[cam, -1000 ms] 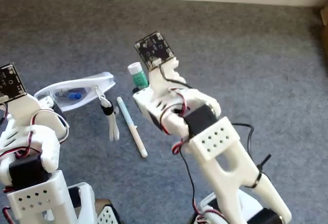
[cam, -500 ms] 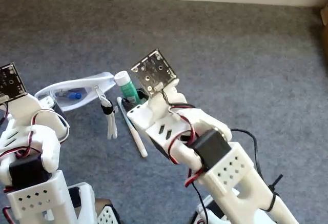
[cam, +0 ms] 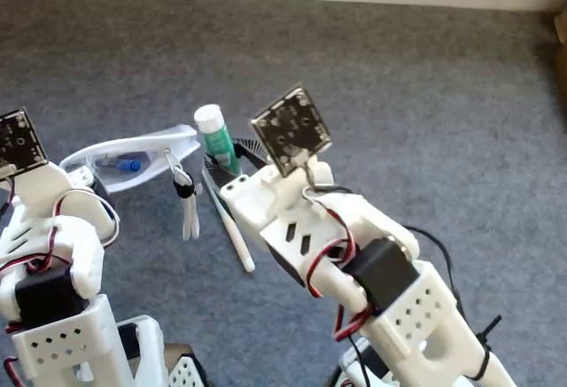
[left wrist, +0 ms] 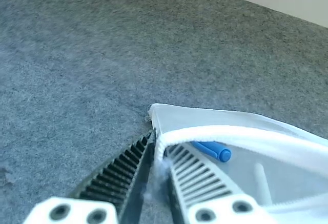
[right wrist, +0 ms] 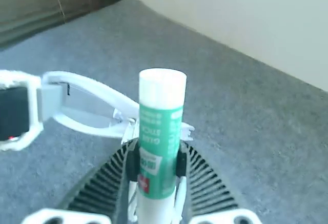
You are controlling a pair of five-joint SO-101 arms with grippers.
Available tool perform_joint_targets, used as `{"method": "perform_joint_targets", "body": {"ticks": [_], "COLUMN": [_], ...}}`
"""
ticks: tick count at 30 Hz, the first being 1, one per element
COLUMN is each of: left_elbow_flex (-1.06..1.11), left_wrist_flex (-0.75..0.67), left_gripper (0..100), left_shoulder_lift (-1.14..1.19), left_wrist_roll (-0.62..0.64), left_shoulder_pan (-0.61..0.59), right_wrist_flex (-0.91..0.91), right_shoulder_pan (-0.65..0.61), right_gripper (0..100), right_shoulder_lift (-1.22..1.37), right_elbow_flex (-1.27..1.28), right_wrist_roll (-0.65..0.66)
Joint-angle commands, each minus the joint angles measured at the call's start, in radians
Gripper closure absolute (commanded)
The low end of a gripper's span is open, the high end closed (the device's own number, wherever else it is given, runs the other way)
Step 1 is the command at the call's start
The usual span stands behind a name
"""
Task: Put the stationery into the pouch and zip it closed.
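- Pouch: white and translucent, held up off the grey table by the left arm. Its mouth gapes toward the right arm and the zip is undone.
- Left gripper: closed on the pouch's rim at one end of the mouth, pinning that edge.
- Blue item: a short, pen-like piece already inside the pouch. Its exact kind cannot be told.
- Glue stick: green body with a white cap, held roughly upright. It appears raised off the table, is near the pouch mouth, and is not yet inside.
- Right gripper: clamped around the lower body of the glue stick, with the cap end standing free above the jaws.
- Pen: white with a pale blue end, lying flat on the table between the two arms. It is outside the pouch, and its upper end runs beneath the right gripper.
- Pull cord: white with a black fitting, trailing from the pouch mouth onto the table beside the pen.
- Progress, as judged: early to middle.
  - Done: one item is stowed and one is in hand at the opening.
  - Left: drop in the glue stick, collect and insert the pen, then draw the zip shut along the whole mouth.
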Motion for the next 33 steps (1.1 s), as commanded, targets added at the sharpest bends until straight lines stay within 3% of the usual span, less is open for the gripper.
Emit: {"method": "perform_joint_targets", "body": {"ticks": [1,9,15,21,33], "left_elbow_flex": [-0.059,-0.211,-0.229,-0.226,-0.203], "left_wrist_flex": [-0.021,0.094,0.120,0.126,0.127], "left_gripper": [99,99,99,99,99], "left_shoulder_lift": [0.008,0.016,0.018,0.018,0.018], "left_wrist_roll": [-0.009,-0.066,-0.097,-0.098,-0.100], "left_shoulder_pan": [0.102,0.228,0.312,0.317,0.320], "right_wrist_flex": [-0.035,-0.087,-0.421,-0.839,-1.233], "right_shoulder_pan": [-0.007,-0.005,-0.005,-0.010,-0.007], "right_gripper": [99.3,99.3,99.3,99.3,99.3], "right_shoulder_lift": [-0.058,-0.130,-0.283,-0.383,-0.196], "right_elbow_flex": [-0.007,0.068,0.338,0.621,0.727], "right_wrist_roll": [-0.025,-0.020,-0.018,-0.018,-0.017]}}
